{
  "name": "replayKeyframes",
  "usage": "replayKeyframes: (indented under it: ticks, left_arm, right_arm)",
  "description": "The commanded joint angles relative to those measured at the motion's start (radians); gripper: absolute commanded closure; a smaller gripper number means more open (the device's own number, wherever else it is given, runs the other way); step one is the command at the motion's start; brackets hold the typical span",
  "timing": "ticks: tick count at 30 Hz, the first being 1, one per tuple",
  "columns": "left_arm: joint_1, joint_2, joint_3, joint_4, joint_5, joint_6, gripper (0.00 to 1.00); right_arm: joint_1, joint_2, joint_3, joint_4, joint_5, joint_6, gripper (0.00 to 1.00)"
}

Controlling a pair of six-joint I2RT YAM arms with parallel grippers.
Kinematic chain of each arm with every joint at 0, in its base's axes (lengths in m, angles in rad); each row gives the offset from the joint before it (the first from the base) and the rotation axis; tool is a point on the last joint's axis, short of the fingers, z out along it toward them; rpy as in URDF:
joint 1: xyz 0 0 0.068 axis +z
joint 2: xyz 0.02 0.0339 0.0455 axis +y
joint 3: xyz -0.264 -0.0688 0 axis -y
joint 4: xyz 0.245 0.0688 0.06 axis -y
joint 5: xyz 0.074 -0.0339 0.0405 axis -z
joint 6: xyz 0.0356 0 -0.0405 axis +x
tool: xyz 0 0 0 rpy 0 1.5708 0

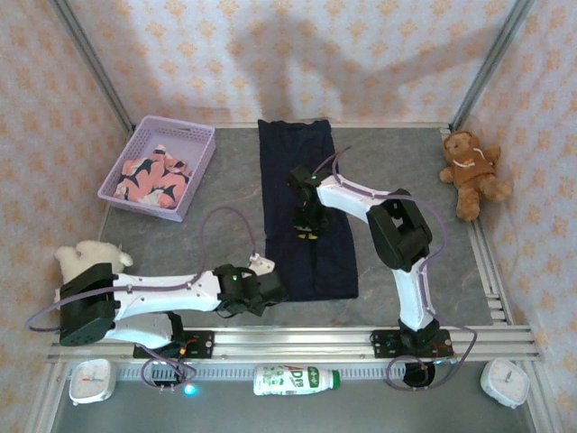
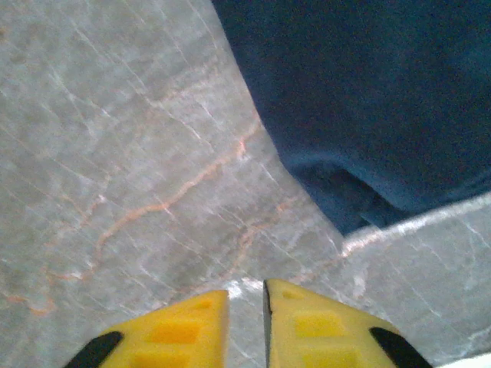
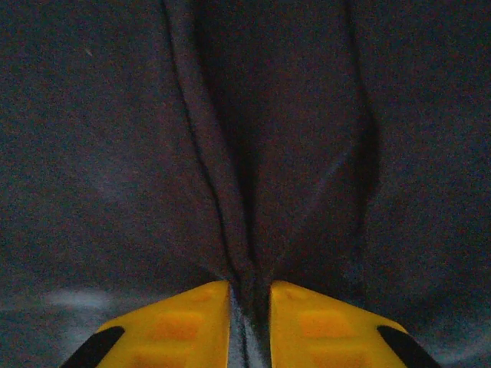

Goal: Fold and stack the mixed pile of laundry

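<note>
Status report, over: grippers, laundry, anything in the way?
Right gripper slightly open over fold of navy garment. Left gripper slightly open, empty. Shark-print garment in basket. Nothing blocking.

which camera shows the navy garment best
Top external: the whole navy garment lies spread out flat, full length. The left wrist view catches one edge and corner; the right wrist view gives a dark close-up of its creases.

Walls (image 1: 54, 81) all have cream wallpaper with little orange flower shapes, tabletop (image 1: 406, 162) is grey stone-look with faint veins, soft shadows (image 1: 297, 45) on the back wall.
</note>
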Motion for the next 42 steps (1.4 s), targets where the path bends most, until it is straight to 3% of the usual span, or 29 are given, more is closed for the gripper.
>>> replayKeyframes:
  ticks: [1,7,12,16,22,31,35,42]
  left_arm:
    - [0.022,-0.044,0.057,0.021,-0.016,-0.009,0.66]
    - [0.056,-0.011,0.068,0.076,-0.011,-0.008,0.54]
    - [0.147,-0.03,0.019,0.151,0.084,-0.065,0.36]
    - [0.155,-0.042,0.025,0.172,0.191,-0.041,0.34]
    - [0.156,-0.015,-0.041,0.257,0.364,-0.074,0.51]
    - [0.156,0.062,-0.082,0.329,0.406,-0.091,0.49]
    - [0.156,0.129,-0.067,0.361,0.434,-0.086,0.46]
    - [0.156,0.162,-0.056,0.349,0.391,-0.085,0.47]
  right_arm:
    - [-0.005,-0.081,0.042,-0.052,0.039,-0.005,0.77]
    - [-0.007,-0.226,-0.031,-0.114,0.099,-0.045,0.72]
    - [-0.038,-0.389,-0.231,-0.13,0.182,-0.069,0.49]
    - [-0.09,-0.525,-0.429,-0.119,0.139,-0.092,0.39]
    - [-0.098,-0.64,-0.618,-0.13,0.081,-0.092,0.38]
    - [-0.097,-0.69,-0.797,0.04,-0.154,-0.038,0.41]
    - [-0.098,-0.658,-0.842,0.097,-0.192,-0.029,0.43]
    - [-0.098,-0.639,-0.883,0.171,-0.197,-0.011,0.52]
